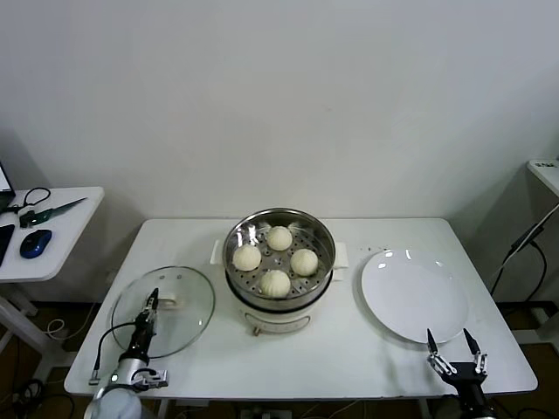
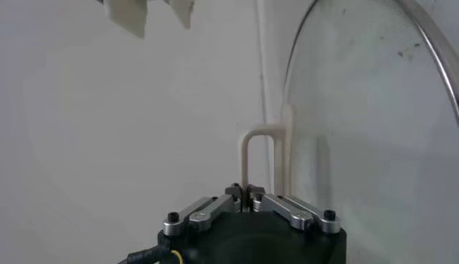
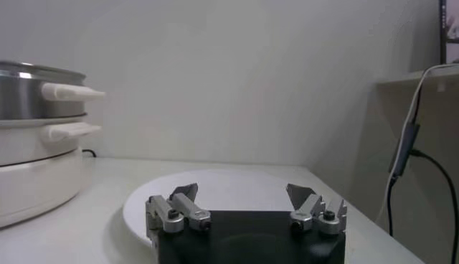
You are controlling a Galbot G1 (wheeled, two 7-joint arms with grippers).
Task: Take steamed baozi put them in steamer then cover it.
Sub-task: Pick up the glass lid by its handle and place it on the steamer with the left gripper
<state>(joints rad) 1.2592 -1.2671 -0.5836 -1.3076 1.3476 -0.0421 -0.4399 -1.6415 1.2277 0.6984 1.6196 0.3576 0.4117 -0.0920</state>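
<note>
Left gripper [image 1: 152, 305] poised over the cover [image 1: 196, 319], fingers drawn together around the flat white handle [image 1: 168, 302] at the lid's centre, arm rising from the near left corner of the white table [image 1: 332, 349]; seen from the left wrist, fingertips meeting on the thin upright handle [image 2: 249, 161], with the curved metal rim of the glass lid [image 2: 373, 129] sweeping alongside. Clear glass lid lying flat on the tabletop, just left of the steamer [image 1: 279, 229] and apart from it. Right gripper [image 1: 454, 349] idle at the near right edge of the table, fingers spread apart and holding nothing, just in front of the white plate [image 1: 415, 295]; from the right wrist, open fingers [image 3: 183, 195] framing the bare plate [image 3: 229, 188], with the steel basket and white cooker base [image 3: 36, 143] and their side handles off to one side. Four steamed baozi [image 1: 276, 282] sitting inside the uncovered stainless basket at the table's centre, spaced on the perforated floor, none touching the lid. Side desk [image 1: 61, 229] at far left carrying a blue mouse [image 1: 35, 243] and cables
</note>
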